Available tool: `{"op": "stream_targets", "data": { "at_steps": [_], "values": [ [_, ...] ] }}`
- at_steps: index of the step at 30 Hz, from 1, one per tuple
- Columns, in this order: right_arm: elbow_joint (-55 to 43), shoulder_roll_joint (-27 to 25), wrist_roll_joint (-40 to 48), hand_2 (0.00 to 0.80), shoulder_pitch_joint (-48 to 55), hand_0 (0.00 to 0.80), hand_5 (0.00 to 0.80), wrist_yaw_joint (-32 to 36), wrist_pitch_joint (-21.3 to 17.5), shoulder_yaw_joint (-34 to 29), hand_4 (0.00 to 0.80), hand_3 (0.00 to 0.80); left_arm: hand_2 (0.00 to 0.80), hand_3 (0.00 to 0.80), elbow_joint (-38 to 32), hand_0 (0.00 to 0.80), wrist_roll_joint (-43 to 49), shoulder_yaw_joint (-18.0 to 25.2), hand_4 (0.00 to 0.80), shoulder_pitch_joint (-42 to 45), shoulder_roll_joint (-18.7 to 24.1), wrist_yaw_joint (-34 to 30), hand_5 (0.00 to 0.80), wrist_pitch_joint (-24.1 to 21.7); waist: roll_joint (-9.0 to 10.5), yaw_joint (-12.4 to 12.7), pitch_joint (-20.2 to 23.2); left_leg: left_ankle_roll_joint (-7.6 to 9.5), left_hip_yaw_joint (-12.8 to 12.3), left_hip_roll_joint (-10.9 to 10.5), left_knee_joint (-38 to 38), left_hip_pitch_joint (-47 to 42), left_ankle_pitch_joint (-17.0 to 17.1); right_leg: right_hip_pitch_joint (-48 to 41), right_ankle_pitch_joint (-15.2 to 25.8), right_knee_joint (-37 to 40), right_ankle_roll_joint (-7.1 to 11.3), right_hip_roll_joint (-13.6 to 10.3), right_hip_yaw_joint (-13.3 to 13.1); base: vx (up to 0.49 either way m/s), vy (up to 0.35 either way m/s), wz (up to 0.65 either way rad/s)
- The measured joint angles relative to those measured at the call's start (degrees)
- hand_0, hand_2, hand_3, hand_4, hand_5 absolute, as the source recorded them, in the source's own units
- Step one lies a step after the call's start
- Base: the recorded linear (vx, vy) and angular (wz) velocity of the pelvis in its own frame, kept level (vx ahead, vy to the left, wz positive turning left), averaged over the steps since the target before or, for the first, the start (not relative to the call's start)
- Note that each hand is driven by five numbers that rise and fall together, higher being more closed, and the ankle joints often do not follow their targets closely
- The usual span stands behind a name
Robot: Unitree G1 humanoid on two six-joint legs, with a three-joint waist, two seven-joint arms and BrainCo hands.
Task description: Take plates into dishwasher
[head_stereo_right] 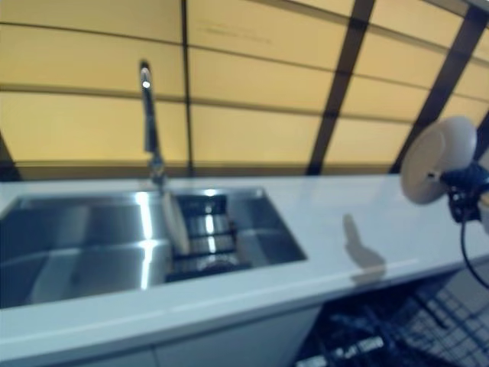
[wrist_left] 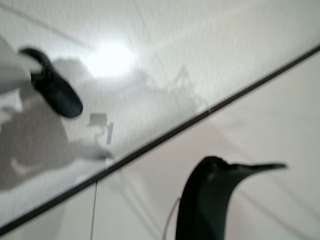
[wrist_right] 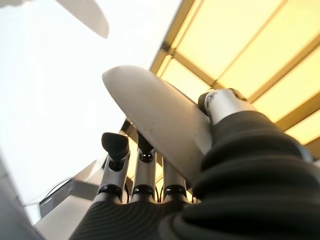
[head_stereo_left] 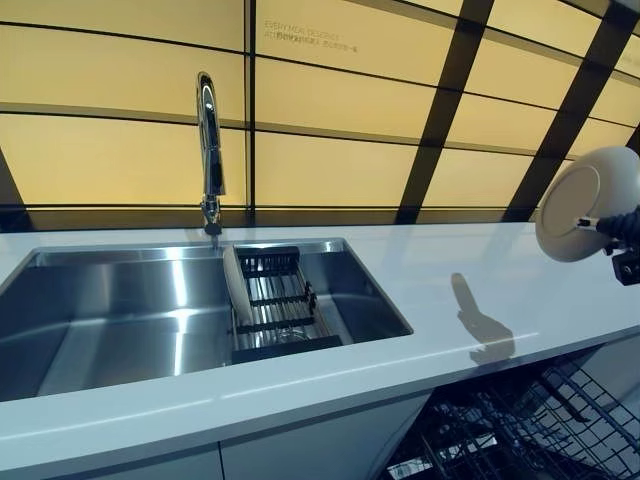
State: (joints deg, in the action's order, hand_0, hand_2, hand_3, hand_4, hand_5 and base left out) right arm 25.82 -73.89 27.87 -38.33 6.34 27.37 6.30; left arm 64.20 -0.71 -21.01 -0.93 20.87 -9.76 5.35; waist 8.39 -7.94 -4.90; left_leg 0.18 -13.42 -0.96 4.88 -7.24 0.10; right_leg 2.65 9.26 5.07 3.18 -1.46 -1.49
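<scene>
My right hand (head_stereo_left: 625, 228) is at the far right, raised above the white counter (head_stereo_left: 470, 262), and is shut on a pale round plate (head_stereo_left: 585, 203). The plate stands almost upright. In the right wrist view the plate (wrist_right: 155, 117) is pinched between the thumb (wrist_right: 222, 104) and the fingers (wrist_right: 116, 146). A second pale plate (head_stereo_left: 237, 288) stands on edge against the dark wire rack (head_stereo_left: 278, 303) inside the sink. The open dishwasher's wire basket (head_stereo_left: 540, 420) lies below the counter at the lower right. My left hand (wrist_left: 52, 90) shows only in its wrist view, over pale floor, fingers relaxed and holding nothing.
A steel sink (head_stereo_left: 100, 320) is set into the counter at the left, with a tall chrome faucet (head_stereo_left: 208, 150) behind it. A yellow panelled wall with dark bars backs the counter. White cabinet fronts (head_stereo_left: 310, 450) run below the counter's edge.
</scene>
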Motion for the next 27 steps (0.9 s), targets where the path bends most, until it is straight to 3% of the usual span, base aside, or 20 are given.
{"op": "stream_targets", "data": {
  "at_steps": [13,21,27],
  "values": [
    [0.41,-0.34,-4.71,0.800,19.93,0.800,0.800,6.88,-0.45,-11.17,0.800,0.800,0.000,0.000,0.01,0.000,0.12,0.06,0.000,-0.22,0.43,-0.36,0.000,-0.15,-1.66,-2.52,0.50,-0.04,-2.12,0.06,0.23,0.09,-0.90,1.10,0.13,-0.01,0.18,0.26,-1.24,-0.010,-0.023,-0.09],
    [0.85,-0.33,-7.85,0.800,31.14,0.800,0.800,10.13,-4.11,-17.74,0.800,0.800,0.000,0.000,0.02,0.000,1.52,0.19,0.000,-0.59,0.64,-0.38,0.000,-1.19,-1.89,-5.12,0.28,-0.07,-2.36,0.09,0.24,0.94,-0.95,2.09,0.28,-0.05,0.35,0.34,-1.24,-0.031,-0.035,-0.03],
    [0.88,-0.34,-14.08,0.800,37.18,0.800,0.800,15.62,-10.91,-20.20,0.800,0.800,0.000,0.000,0.02,0.000,2.36,0.18,0.000,-0.86,1.00,-0.43,0.000,-1.18,-1.85,-5.43,-0.91,-0.07,-3.88,0.05,0.20,1.21,-1.19,3.13,0.49,-0.02,0.68,0.21,-1.28,-0.025,-0.015,-0.13]
  ]
}}
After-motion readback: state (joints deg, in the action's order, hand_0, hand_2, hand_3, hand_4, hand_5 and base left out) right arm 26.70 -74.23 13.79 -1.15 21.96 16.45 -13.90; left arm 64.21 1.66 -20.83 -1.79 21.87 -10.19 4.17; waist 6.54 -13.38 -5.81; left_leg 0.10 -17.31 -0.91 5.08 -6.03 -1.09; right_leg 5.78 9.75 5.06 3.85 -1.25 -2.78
